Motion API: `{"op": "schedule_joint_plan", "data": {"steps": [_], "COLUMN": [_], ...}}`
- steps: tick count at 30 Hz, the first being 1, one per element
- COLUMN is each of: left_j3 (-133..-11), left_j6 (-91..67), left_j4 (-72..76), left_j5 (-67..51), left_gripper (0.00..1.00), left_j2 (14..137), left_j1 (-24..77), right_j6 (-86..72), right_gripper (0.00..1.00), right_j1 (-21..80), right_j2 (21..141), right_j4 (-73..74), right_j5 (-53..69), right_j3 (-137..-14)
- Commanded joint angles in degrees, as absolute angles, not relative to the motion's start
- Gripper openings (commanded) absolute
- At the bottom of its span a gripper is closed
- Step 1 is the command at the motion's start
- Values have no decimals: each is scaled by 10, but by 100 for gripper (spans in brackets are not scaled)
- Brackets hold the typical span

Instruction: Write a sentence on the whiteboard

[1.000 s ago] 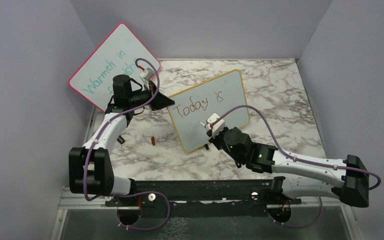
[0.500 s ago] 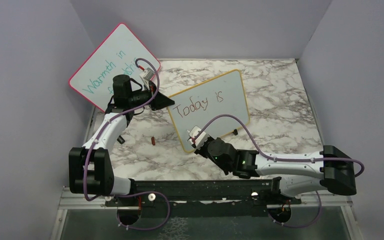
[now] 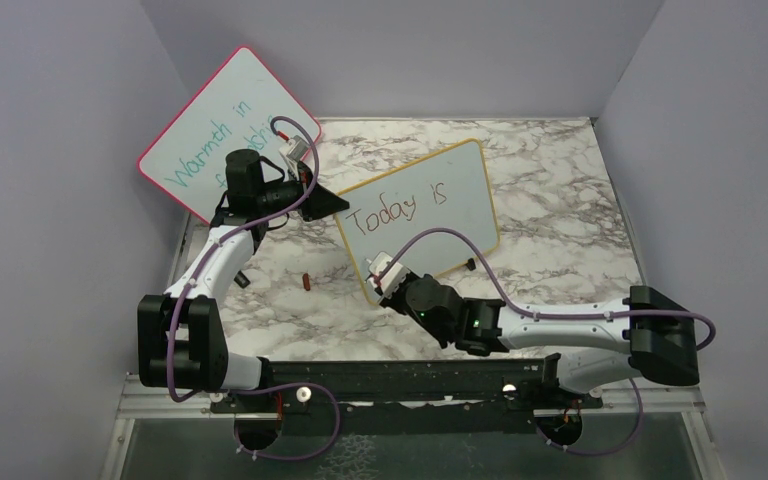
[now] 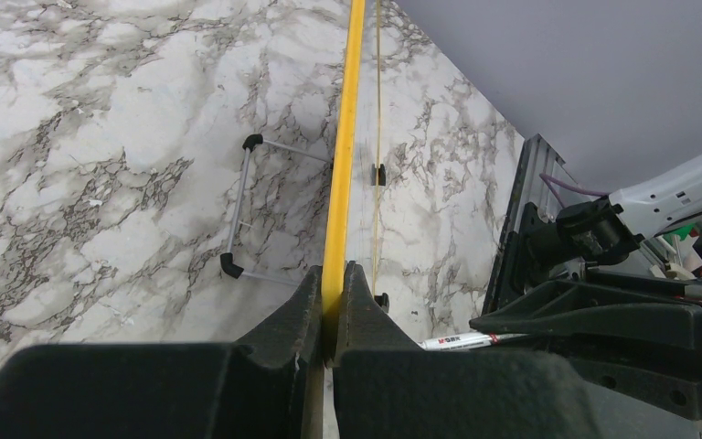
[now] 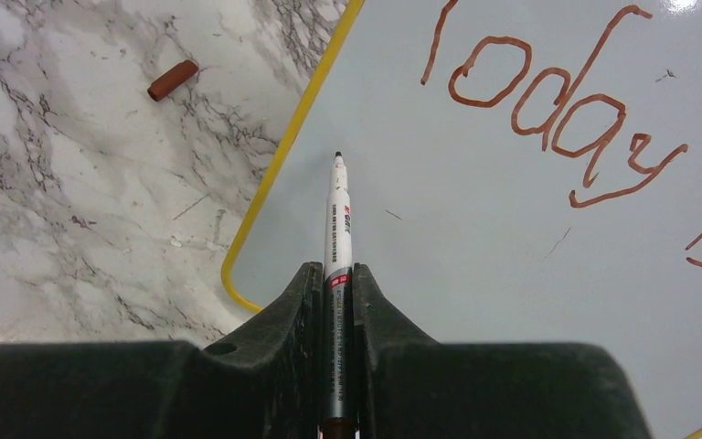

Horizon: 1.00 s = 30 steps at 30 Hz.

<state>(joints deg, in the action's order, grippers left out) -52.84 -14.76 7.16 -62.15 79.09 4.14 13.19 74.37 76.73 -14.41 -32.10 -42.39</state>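
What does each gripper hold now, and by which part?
The left gripper clamps the whiteboard by its yellow frame edge. The right gripper holds the marker by its barrel, with the tip sticking out.

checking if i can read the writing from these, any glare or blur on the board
Right wrist: the writing is sharp, one small glare spot on the board, top right. Top external: evenly lit, small but legible. Left wrist: board edge-on, no writing visible.

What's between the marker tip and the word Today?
Only bare whiteboard surface lies between the marker and Today, seen in the right wrist view.
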Motion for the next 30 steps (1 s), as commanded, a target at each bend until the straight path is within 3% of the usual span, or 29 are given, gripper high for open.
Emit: {"op": "schedule_joint_plan", "data": {"steps": [1,30], "left_j3": [-524,-524], "left_j6": [-111,-111], "left_j4": [36,36], "left_j5": [-579,-582], "left_gripper": [0,0], "left_j2": [804,802], "left_j1": [44,44], "right_j6": [137,126], "right_gripper": [0,0], "right_j1": [749,749], "right_j2": [778,813], "right_j4": [-173,-173], "right_j5": [-326,-384], "right_j3": [-447,-462]}}
